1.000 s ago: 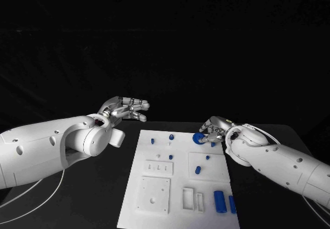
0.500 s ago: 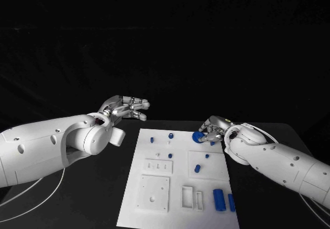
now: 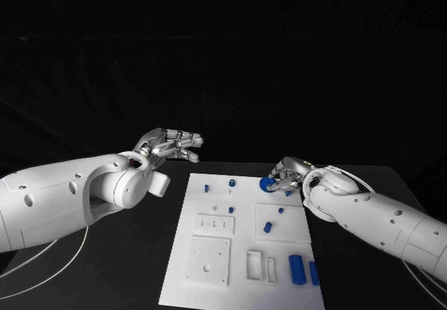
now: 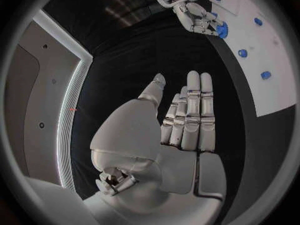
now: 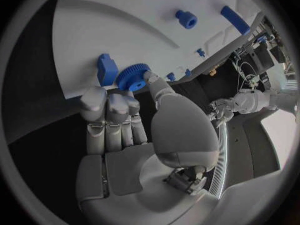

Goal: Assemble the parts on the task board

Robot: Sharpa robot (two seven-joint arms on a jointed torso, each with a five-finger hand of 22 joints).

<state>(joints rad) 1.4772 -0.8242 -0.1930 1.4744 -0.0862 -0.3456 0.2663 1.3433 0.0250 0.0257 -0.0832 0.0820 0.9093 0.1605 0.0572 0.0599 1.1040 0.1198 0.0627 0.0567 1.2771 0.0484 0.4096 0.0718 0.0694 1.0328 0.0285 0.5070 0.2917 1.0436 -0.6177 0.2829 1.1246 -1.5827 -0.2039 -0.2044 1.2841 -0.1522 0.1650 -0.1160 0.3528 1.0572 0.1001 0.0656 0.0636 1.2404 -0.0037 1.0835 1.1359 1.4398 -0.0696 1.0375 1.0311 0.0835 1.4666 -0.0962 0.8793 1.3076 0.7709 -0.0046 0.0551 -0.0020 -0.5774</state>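
Observation:
The white task board point(image 3: 240, 258) lies in the middle of the table. At its far right corner my right hand point(image 3: 288, 174) pinches a blue gear point(image 3: 267, 186) between thumb and fingers. In the right wrist view the gear point(image 5: 132, 76) sits just over the board's edge, beside a small blue block point(image 5: 107, 68). My left hand point(image 3: 174, 144) hovers off the board's far left corner, holding nothing. Its fingers point(image 4: 192, 116) are stretched out straight. The left wrist view also shows the right hand point(image 4: 195, 16) with the gear point(image 4: 222, 30).
Blue pegs point(image 3: 230, 185) stand near the board's far edge. A short peg point(image 3: 268, 227) sits mid-board. Two long blue pieces point(image 3: 297, 269) lie at the near right corner. White recessed blocks point(image 3: 208, 259) take up the near left half. Black table surrounds the board.
My left hand has stayed where it was. The right hand keeps hold of the gear and has barely shifted.

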